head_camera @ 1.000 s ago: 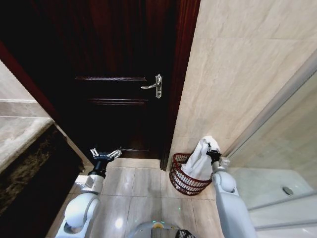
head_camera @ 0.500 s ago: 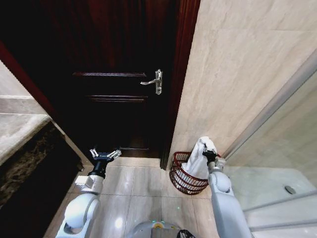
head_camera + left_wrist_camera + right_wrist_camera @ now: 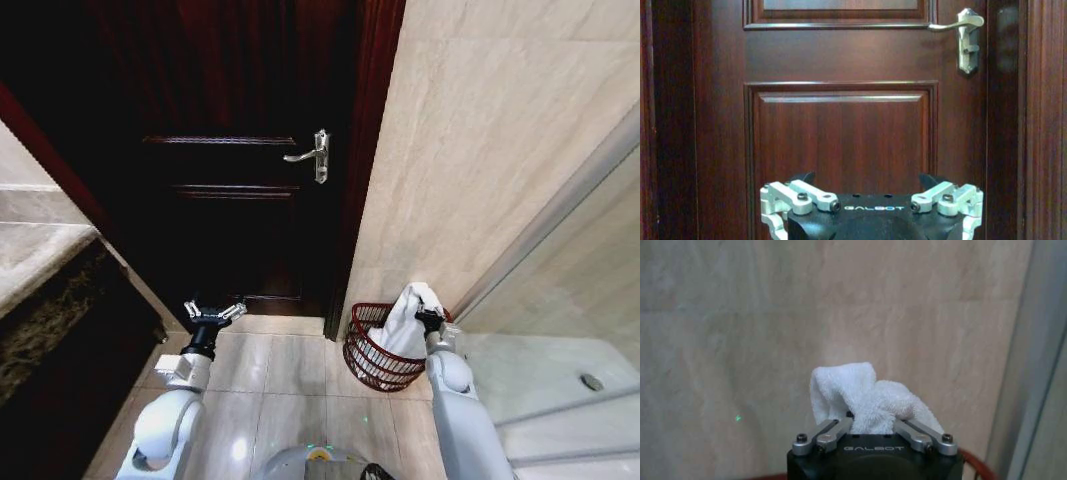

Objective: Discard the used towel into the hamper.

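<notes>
Your right end effector (image 3: 430, 321) is pinching the white towel (image 3: 408, 322), its fingers pressed in on a bunched fold of the cloth, as the right wrist view shows with the towel (image 3: 863, 400) puffing up between the two metal fingers (image 3: 823, 436). You can see in the head view that the towel hangs from that grip down into the hamper (image 3: 376, 362), so the cloth's lower part lies inside the basket while its top is held above the rim. That hamper stands on the tiled floor (image 3: 290, 400), tucked against the beige wall (image 3: 480, 140) just beside the dark wooden door frame, with the glass shower screen (image 3: 590, 290) to its right. Your left end effector (image 3: 213, 312) hangs idle near the floor in front of the door (image 3: 230, 180), well apart from the hamper, its fingers spread wide; the left wrist view looks straight at the door panels and the metal handle (image 3: 963, 35).
</notes>
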